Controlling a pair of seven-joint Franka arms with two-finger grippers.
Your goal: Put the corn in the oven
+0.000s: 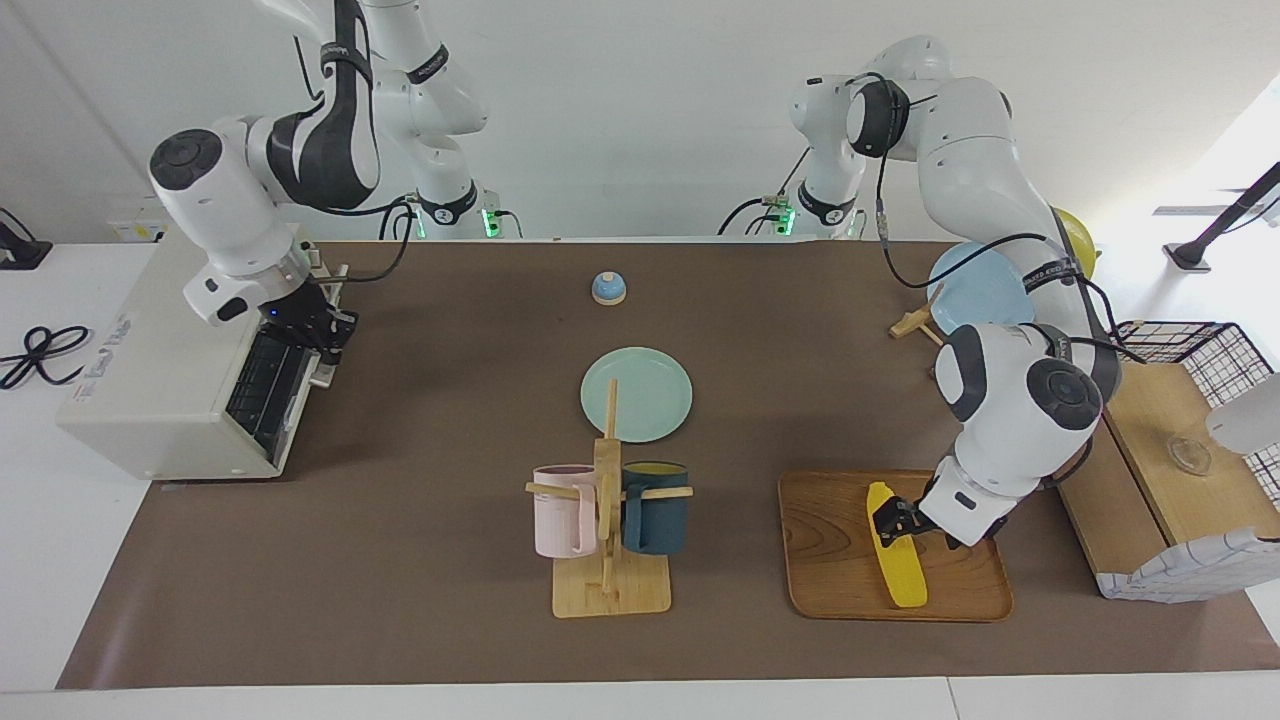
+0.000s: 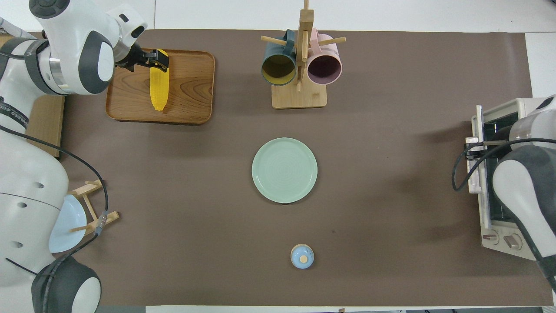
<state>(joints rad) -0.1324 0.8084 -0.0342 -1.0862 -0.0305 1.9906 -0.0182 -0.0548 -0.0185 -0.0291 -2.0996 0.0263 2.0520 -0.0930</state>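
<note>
The yellow corn (image 1: 902, 572) (image 2: 158, 91) lies on a wooden tray (image 1: 830, 560) (image 2: 191, 87) toward the left arm's end of the table. My left gripper (image 1: 893, 520) (image 2: 159, 59) is down at the tray, open, its fingers straddling the cob. The cream-white oven (image 1: 150, 380) (image 2: 519, 106) stands at the right arm's end. Its door (image 1: 262, 385) is tilted out from the front, partly open. My right gripper (image 1: 322, 328) (image 2: 472, 145) is shut at the handle on the door's top edge.
A green plate (image 1: 636, 395) lies mid-table. A wooden mug tree (image 1: 608, 520) with a pink and a dark blue mug stands beside the tray. A small blue bell (image 1: 608, 288) sits near the robots. A plate rack (image 1: 975, 285) and a wire-and-wood shelf (image 1: 1150, 450) flank the left arm.
</note>
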